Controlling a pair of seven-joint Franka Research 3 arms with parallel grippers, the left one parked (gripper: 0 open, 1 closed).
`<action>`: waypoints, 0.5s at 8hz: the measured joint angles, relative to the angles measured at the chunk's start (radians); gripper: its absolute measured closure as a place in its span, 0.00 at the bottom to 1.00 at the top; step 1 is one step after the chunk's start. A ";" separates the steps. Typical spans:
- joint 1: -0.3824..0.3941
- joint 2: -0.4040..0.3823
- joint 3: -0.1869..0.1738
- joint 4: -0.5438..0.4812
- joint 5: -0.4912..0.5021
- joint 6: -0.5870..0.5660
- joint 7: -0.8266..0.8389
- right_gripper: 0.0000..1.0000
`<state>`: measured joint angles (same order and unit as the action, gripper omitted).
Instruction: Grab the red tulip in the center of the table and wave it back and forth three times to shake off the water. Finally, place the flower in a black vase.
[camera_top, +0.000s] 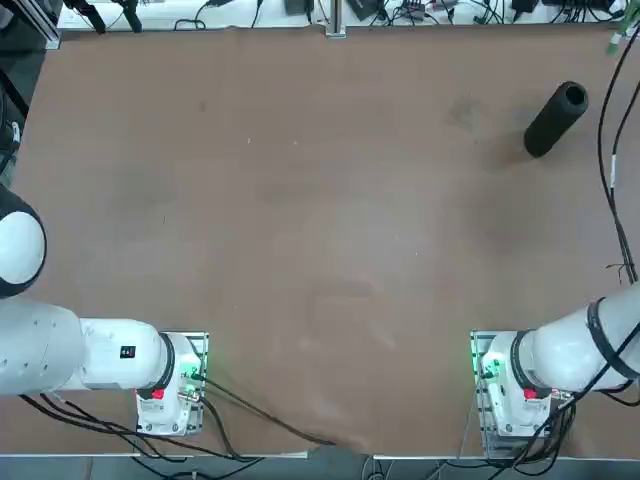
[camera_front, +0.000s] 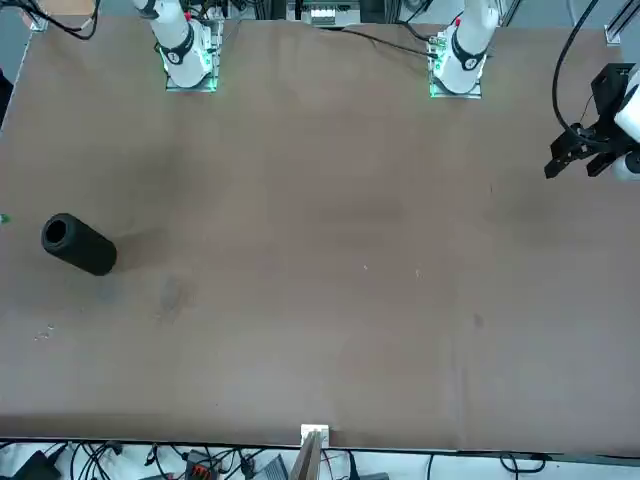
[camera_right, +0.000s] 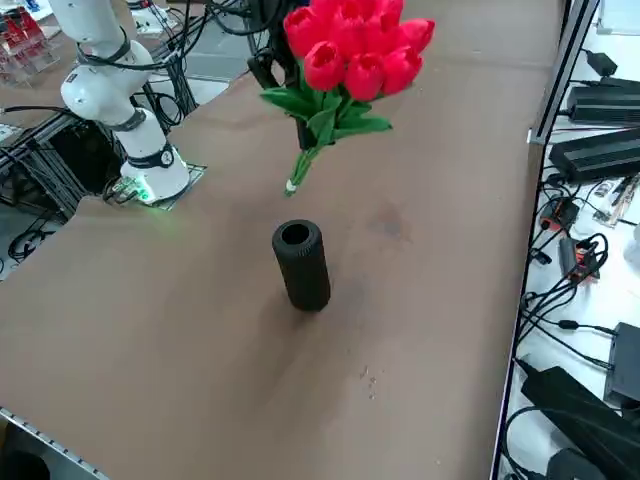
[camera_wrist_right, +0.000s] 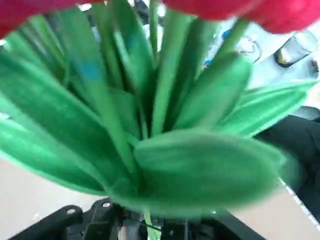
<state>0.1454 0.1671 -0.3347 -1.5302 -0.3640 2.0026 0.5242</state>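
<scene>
Red tulip (camera_right: 355, 45) hangs in the air above the black vase (camera_right: 301, 263), stem end tilted down; the right hand (camera_wrist_right: 145, 227) pinches its stem below the leaves; the vase stands upright near the surface (camera_right: 200, 330) edge; a slanted stem could miss the narrow mouth, or tip the vase.

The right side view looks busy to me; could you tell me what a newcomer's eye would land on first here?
First, the red tulip, a bright bunch held in the air above the table, stem pointing down; the right gripper is shut on it just under the leaves. Next, the black vase, standing upright below the stem's tip near the table's right edge.
</scene>
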 joint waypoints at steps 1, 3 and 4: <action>0.079 0.000 0.018 -0.003 -0.001 -0.039 0.071 0.88; 0.324 -0.001 0.037 0.001 -0.025 -0.122 0.256 0.88; 0.434 -0.004 0.040 0.008 -0.031 -0.197 0.369 0.88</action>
<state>0.5797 0.1635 -0.2942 -1.5223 -0.3952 1.8060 0.8933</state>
